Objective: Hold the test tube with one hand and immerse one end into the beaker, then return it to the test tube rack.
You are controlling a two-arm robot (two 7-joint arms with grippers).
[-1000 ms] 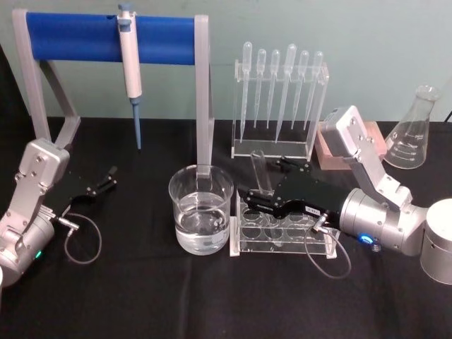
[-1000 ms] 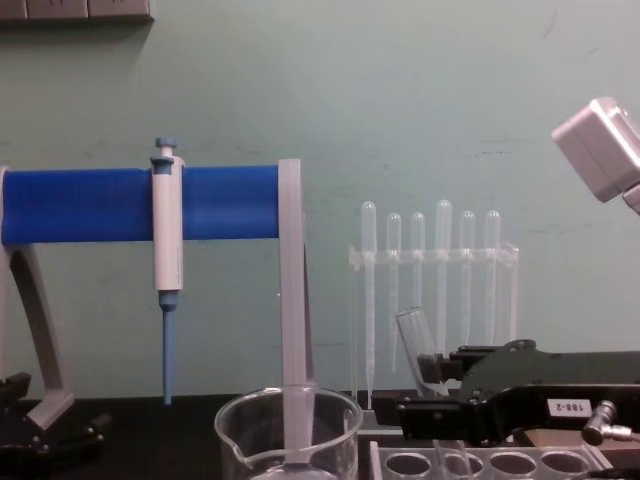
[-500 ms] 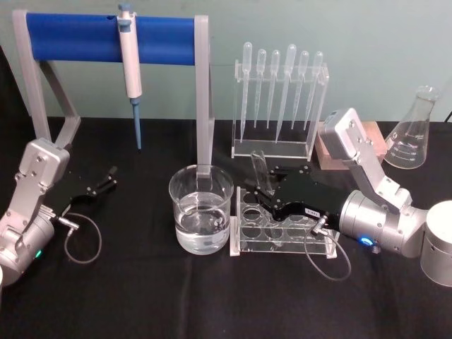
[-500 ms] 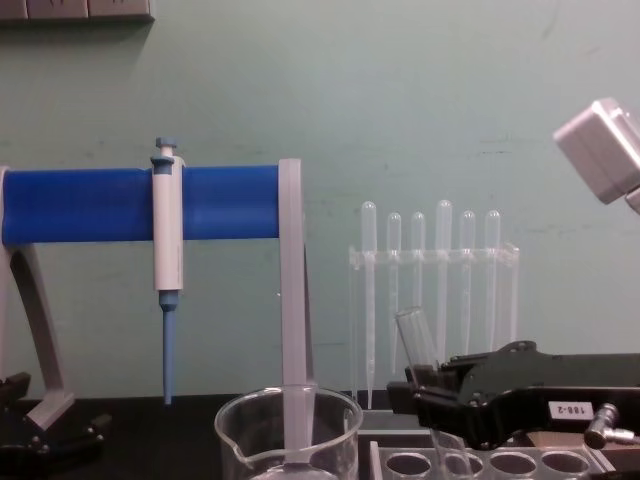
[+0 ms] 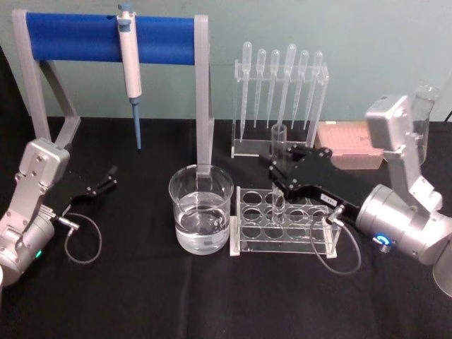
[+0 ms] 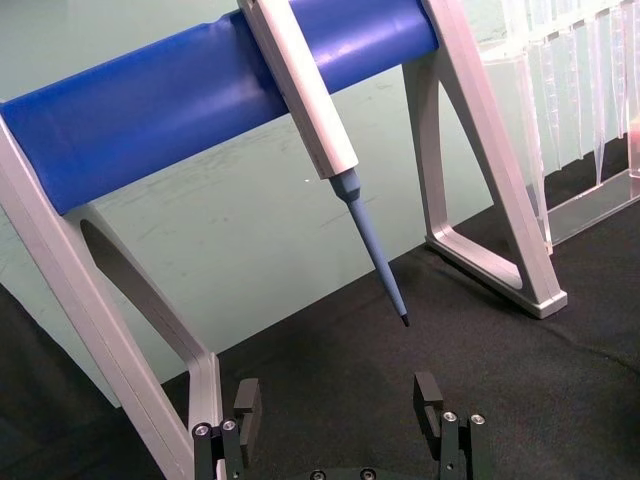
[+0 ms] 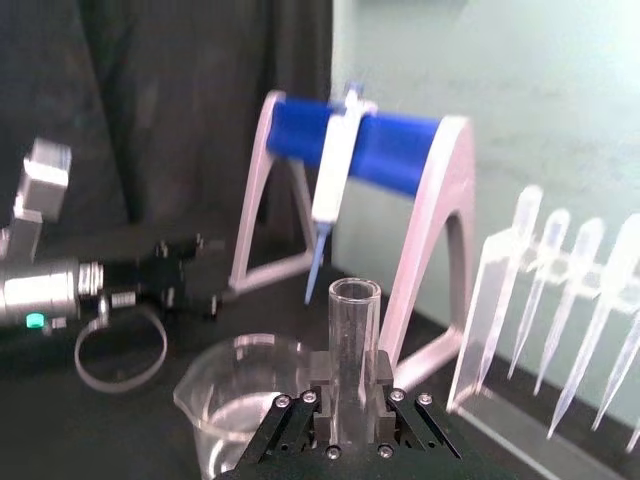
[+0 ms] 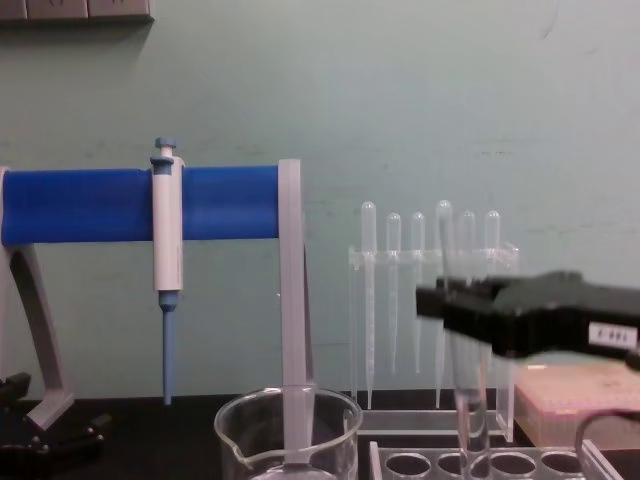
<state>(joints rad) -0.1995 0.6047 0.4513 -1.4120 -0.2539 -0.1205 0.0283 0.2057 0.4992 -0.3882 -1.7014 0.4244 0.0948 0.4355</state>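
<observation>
Tilted a moment ago, the test tube [image 5: 277, 138] stands upright, pinched by the right gripper [image 5: 280, 174] right of the beaker [image 5: 201, 208]; the left gripper [image 5: 109, 178] sits left of it, fingers apart.

Mid-table [image 5: 176, 296] sat the beaker [image 5: 201, 208], with the test tube rack [image 5: 282, 233] just beside it on the right. Over that rack stood the test tube [image 5: 277, 138], upright, pinched in the right gripper [image 5: 278, 169] reaching in from the right. Behind the rack was the pipette stand [image 5: 279, 145], a box [image 5: 346, 152] to its right. Behind the beaker rose the frame [image 5: 205, 85], the pipettor [image 5: 130, 63] hanging from its bar. Far left, before the frame, lay the left gripper [image 5: 109, 176].
</observation>
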